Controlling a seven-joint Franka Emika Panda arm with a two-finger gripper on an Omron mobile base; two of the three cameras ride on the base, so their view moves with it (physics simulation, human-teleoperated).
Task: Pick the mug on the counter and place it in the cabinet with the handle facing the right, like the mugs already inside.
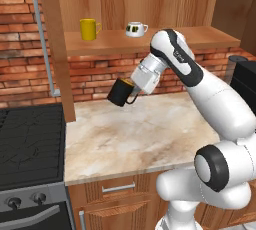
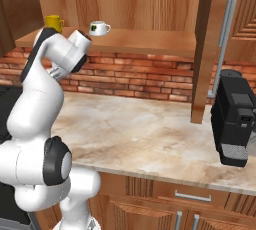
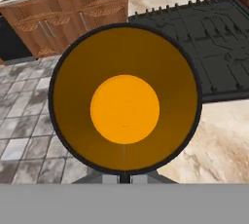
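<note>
Mug [image 1: 119,92], black outside and orange inside, hangs in the air above the bench [image 1: 140,134], tipped on its side. It sits right at the end of the pincer [image 1: 131,91], which is squeezed tight on it by the handle side. Its loop handle [image 1: 134,99] points down toward the bench. The mug is below the cabinet shelf [image 1: 150,41]. Up on that shelf stand a yellow mug [image 1: 89,29] and a white mug [image 1: 135,29]. In the hand view the mug's open mouth faces the camera.
</note>
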